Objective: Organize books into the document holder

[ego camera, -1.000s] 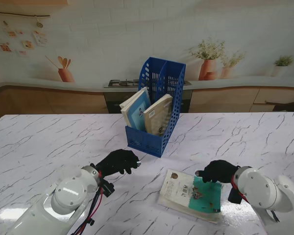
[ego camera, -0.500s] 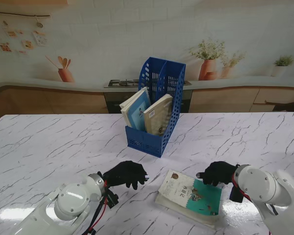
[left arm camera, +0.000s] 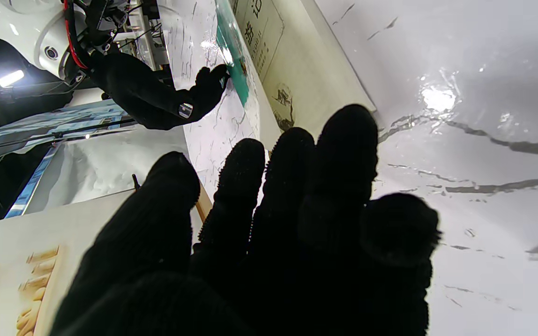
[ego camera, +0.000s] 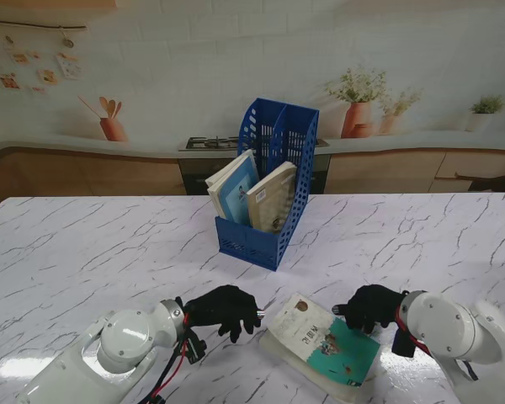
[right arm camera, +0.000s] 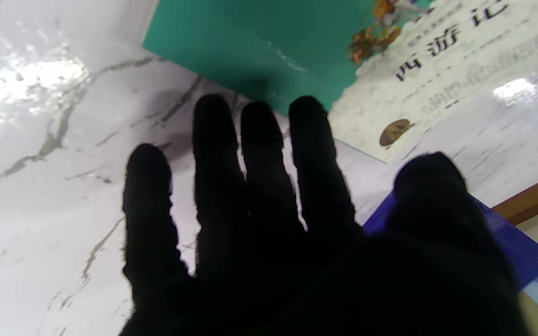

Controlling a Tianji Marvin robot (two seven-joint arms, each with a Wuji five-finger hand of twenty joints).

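The flat book [ego camera: 321, 344] is flanked by both open, empty hands: left hand [ego camera: 225, 308], right hand [ego camera: 369, 306]. A two-sided grip, then a lift to the holder [ego camera: 269, 189], seems required.

Bare marble table [ego camera: 84, 244] around blue holder [ego camera: 269, 210]

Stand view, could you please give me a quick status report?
Left hand open, right hand open, flanking book flat on table. Document holder has two books. Path unobstructed.
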